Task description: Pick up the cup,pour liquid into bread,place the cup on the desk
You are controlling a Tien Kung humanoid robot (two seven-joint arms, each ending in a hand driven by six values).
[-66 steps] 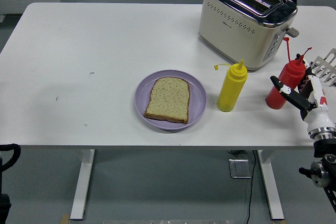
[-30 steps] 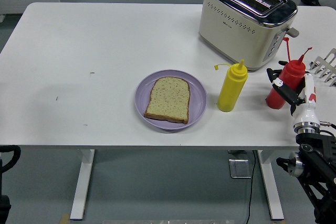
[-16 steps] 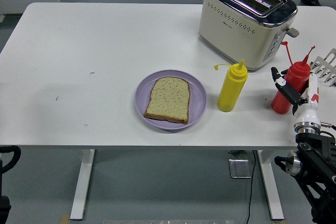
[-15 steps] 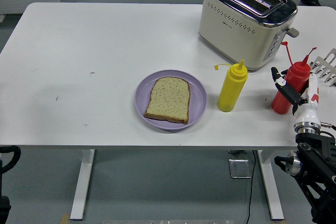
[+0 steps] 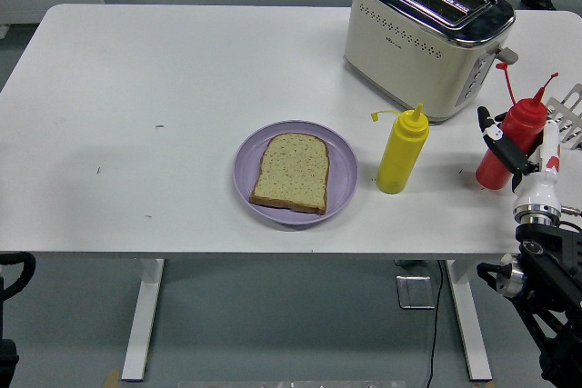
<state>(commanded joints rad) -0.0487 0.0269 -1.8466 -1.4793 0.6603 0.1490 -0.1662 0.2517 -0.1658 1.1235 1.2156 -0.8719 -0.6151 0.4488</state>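
Right hand (image 5: 511, 144) grips red bottle (image 5: 511, 141), tilted; white table (image 5: 164, 88), grey floor.

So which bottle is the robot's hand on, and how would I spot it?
Start at the big cream toaster at the table's far right. In front of it stand two squeeze bottles; the robot's right hand is wrapped around the red bottle, nearest the table's right edge. The yellow bottle beside it stands untouched.
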